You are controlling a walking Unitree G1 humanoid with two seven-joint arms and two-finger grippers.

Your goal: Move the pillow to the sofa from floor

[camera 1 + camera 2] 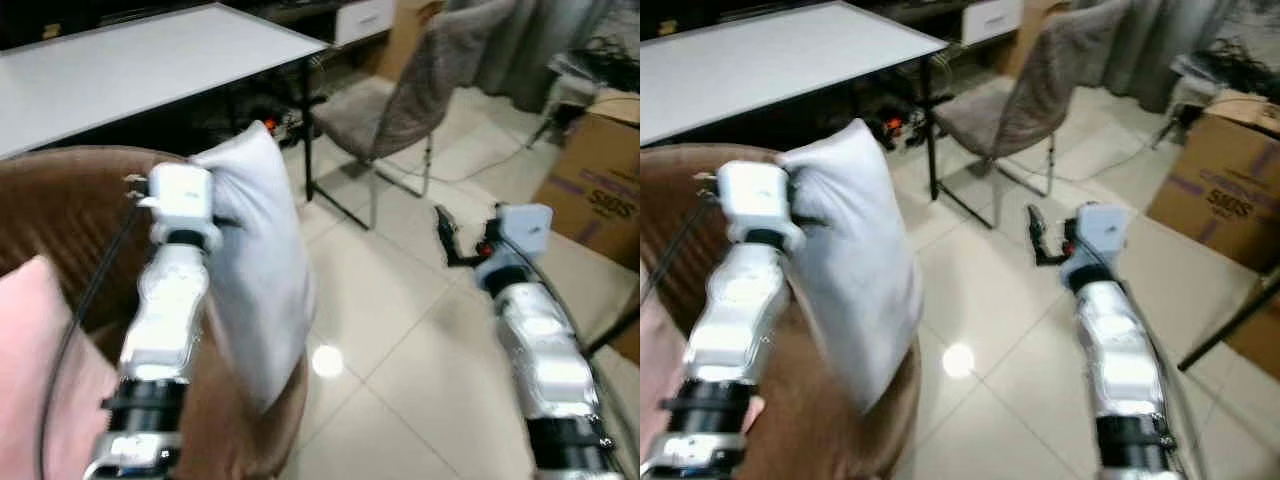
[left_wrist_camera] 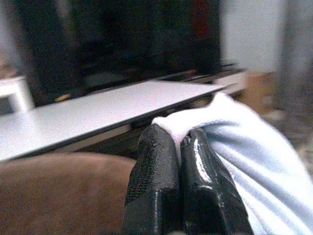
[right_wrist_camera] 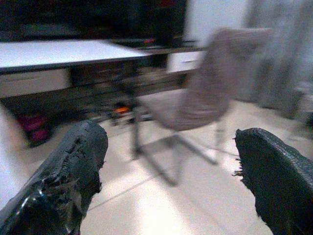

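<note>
Item: white pillow (image 1: 255, 260), gripped by your left gripper (image 2: 182, 147), above the brown sofa (image 1: 60, 210).

Your left gripper's two black fingers (image 2: 156, 181) are pressed tight together, pinching a corner of the pillow between their tips; the pillow hangs upright beside the left arm, over the sofa's rounded edge, off the tiled floor (image 1: 400, 330). A pink cushion (image 1: 35, 370) lies on the sofa near the arm. Your right gripper (image 3: 171, 181) is spread wide, holding and touching nothing, raised over the floor. Ahead of you: white table (image 1: 140, 65), grey chair (image 1: 400, 95), cardboard box (image 1: 600, 180).
</note>
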